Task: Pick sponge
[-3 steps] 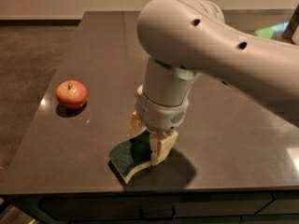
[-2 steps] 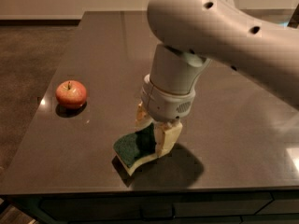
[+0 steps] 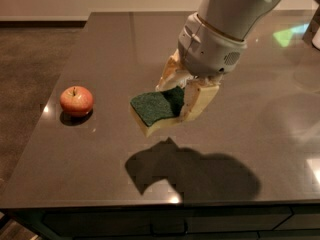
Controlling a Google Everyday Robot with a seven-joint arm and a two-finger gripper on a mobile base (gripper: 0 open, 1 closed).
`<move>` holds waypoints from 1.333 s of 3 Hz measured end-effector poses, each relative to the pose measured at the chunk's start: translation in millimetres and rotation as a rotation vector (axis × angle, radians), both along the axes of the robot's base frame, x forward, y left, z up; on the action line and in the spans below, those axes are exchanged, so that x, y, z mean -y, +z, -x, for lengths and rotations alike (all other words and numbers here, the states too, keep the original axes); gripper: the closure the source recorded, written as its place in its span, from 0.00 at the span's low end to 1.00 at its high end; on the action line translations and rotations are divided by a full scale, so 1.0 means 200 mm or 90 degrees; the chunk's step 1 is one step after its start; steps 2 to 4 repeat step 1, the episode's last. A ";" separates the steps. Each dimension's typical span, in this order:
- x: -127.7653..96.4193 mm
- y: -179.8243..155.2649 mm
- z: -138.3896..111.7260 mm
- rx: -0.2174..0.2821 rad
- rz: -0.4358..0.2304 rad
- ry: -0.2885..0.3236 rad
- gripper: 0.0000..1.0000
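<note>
The sponge (image 3: 155, 108) has a dark green scouring top and a pale yellow foam base. It hangs in the air above the dark countertop (image 3: 240, 134), and its shadow lies on the surface below it. My gripper (image 3: 184, 98) is shut on the sponge's right end, with one cream finger (image 3: 200, 100) in front of it and the other behind. The big white arm comes down from the upper right.
A red apple (image 3: 76, 100) sits on the countertop at the left, well apart from the sponge. The counter's front edge runs along the bottom of the view and its left edge drops to a carpeted floor. Green and white reflections lie at the far right.
The gripper has lifted the sponge off the countertop and carried it up. The arm has risen and swung to the upper right. The apple has not moved.
</note>
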State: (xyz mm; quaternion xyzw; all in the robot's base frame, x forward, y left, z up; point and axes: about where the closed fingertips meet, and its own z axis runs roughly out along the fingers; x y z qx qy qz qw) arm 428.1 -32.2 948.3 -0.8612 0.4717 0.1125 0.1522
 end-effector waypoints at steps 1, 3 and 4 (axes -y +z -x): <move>0.00 0.00 0.00 0.001 -0.001 0.000 1.00; 0.00 0.00 0.00 0.001 -0.001 0.000 1.00; 0.00 0.00 0.00 0.001 -0.001 0.000 1.00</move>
